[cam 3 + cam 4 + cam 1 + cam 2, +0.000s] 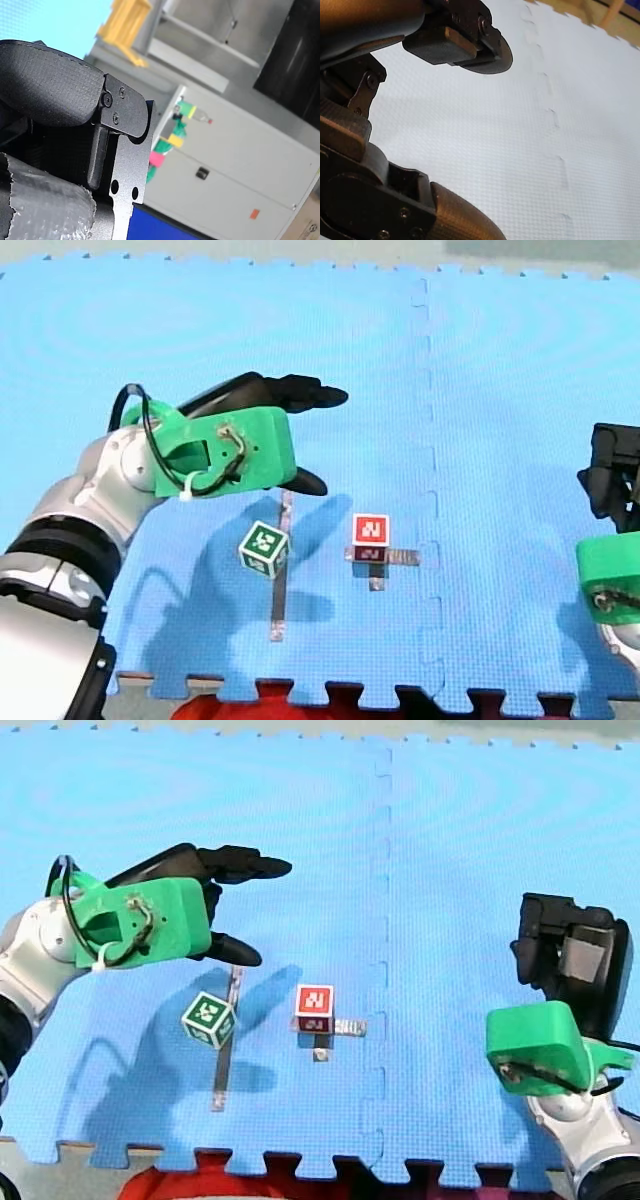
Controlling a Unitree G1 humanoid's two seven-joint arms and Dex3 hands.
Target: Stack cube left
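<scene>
Above a blue foam-mat surface [500, 390], we see the left robot hand [270, 395] hovering, uncurled and holding nothing. It reaches in from the left side. The small green cube [265, 548] with black-and-white marker faces sits on the mat just on the robot's side of that hand, below its thumb and clear of it. The cube is turned so that one corner points toward the robot. It rests on a long grey tape strip [278, 605].

To its right, near but apart, stands the small red cube [371, 530] with a white marker face, squared to the robot.

The right robot hand [560, 955] waits at the far right edge of the mat, well apart from both cubes; we cannot tell whether it is wide or narrow.

We judge the left robot hand the nearer by far. Its coming move is a short drop down and back toward the robot onto the green cube, with the wrist turned to meet the cube's rotated sides. No cube is stacked yet.
</scene>
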